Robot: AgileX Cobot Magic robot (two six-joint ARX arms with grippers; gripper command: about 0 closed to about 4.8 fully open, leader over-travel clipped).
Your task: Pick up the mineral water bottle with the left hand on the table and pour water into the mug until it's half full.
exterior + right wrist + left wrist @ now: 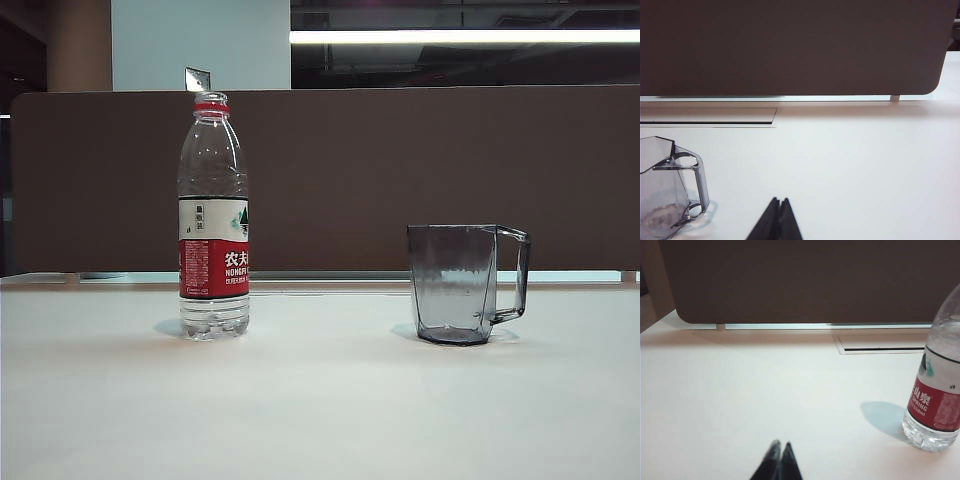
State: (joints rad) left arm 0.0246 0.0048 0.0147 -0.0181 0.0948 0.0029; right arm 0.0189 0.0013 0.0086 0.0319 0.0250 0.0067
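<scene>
The mineral water bottle (213, 220) stands upright and uncapped on the white table (320, 400), left of centre, with water only near its bottom. It also shows in the left wrist view as bottle (936, 390). The mug (465, 283), clear grey with an angular handle, stands to the right, and appears empty in the right wrist view as mug (667, 187). My left gripper (780, 445) is shut with nothing in it, well short of the bottle. My right gripper (779, 201) is shut too, beside the mug and apart from it. Neither arm shows in the exterior view.
A dark brown partition (400, 170) runs along the table's far edge. A slot-like cable hatch (880, 344) is set into the tabletop near the partition; it shows in the right wrist view as hatch (710, 116).
</scene>
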